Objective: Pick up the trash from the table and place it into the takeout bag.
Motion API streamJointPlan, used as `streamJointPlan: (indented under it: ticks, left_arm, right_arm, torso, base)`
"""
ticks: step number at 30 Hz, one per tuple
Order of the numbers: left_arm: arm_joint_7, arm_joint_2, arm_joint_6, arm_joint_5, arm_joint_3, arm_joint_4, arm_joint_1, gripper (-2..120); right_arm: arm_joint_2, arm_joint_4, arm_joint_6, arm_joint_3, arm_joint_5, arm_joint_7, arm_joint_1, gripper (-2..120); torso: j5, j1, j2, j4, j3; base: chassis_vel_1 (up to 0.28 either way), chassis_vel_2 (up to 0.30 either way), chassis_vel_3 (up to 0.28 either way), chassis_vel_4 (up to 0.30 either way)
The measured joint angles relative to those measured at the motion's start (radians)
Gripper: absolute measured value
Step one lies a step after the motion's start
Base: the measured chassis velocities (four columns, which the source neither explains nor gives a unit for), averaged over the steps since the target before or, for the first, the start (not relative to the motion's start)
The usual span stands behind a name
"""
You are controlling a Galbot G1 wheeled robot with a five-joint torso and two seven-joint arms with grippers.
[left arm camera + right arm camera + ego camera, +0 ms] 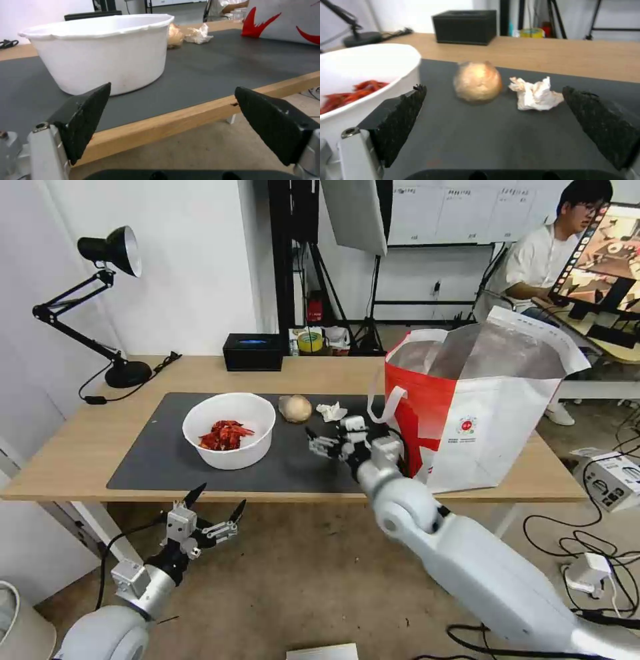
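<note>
A: Black pads on the right gripper [325, 441], jaws spread wide, nothing between them. It hangs over the dark mat [167, 460], touching nothing that I can see, just left of the bag [493, 420].

B: Ahead of it?

A: Beige lump [477, 82] and crumpled tissue [536, 94] side by side on the mat, a small gap between them, both beyond the fingertips [400, 117]. White bowl [363, 75] to one side, red shells [225, 435] inside.

B: Left gripper?

A: Left gripper [217, 505] sits below the table's [67, 460] near edge, jaws wide, empty. Its pads [83, 115] frame the wooden edge; the bowl stands on the mat just beyond.

B: Bag position?

A: Red-and-white, upright at the table's right end, mouth open, foil lining showing, a white handle [387, 407] hanging on the left face. Right arm runs along its front corner; contact there, cannot tell.

B: Anything else around?

A: Black box [253, 351] at the far edge, black lamp [100, 307] at the far left corner, both well apart from the trash. Mat between right gripper and lump is bare.
</note>
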Motion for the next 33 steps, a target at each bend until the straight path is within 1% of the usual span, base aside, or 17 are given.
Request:
streamJointPlan:
  ticks: [2,4,5,9,13,16,25,33]
  left_arm:
    - [0.000,-0.001,0.000,0.002,0.001,0.001,0.000,100]
    - [0.000,-0.004,0.000,0.004,0.004,0.002,-0.001,100]
    - [0.000,-0.004,0.000,0.004,0.004,0.002,-0.001,100]
    - [-0.001,-0.012,0.000,0.005,0.014,0.004,0.000,100]
    - [-0.001,-0.014,0.000,0.007,0.016,0.004,0.002,100]
    - [-0.001,-0.017,0.000,0.010,0.017,0.003,0.005,100]
    - [-0.001,-0.017,-0.001,0.012,0.013,0.002,0.019,100]
    - [-0.001,-0.016,-0.003,0.017,0.013,-0.001,0.028,100]
  right_arm:
    - [0.011,-0.006,-0.010,-0.001,0.005,0.015,0.006,100]
    - [0.038,-0.031,-0.033,-0.005,0.010,0.056,0.020,100]
    - [0.038,-0.031,-0.033,-0.005,0.010,0.056,0.020,100]
    - [0.085,-0.082,-0.063,-0.010,0.011,0.132,0.045,100]
    - [0.105,-0.102,-0.068,-0.011,0.016,0.162,0.055,100]
    - [0.137,-0.137,-0.074,-0.010,0.029,0.205,0.072,100]
    - [0.197,-0.198,-0.084,-0.005,0.034,0.253,0.091,100]
    - [0.256,-0.268,-0.098,0.002,0.057,0.306,0.146,100]
  torso:
    - [0.0001,0.000,0.000,0.0000,0.000]
    - [0.0001,0.000,0.000,0.0000,0.000]
    - [0.0001,0.000,0.000,0.0000,0.000]
    - [0.0002,0.000,0.000,-0.0001,0.000]
    - [0.0002,0.000,0.000,-0.0001,0.000]
    - [0.0002,0.000,0.000,-0.0001,0.000]
    - [0.0002,0.000,0.000,-0.0001,0.000]
    - [0.0002,0.000,0.000,-0.0001,0.000]
  base:
    - [0.000,0.000,0.000,0.000]
    - [0.000,0.000,0.000,0.000]
    - [0.000,0.000,0.000,0.000]
    - [0.000,0.000,0.000,0.000]
    - [0.000,0.000,0.000,0.000]
    - [0.000,0.000,0.000,0.000]
    - [0.000,0.000,0.000,0.000]
    - [0.000,0.000,0.000,0.000]
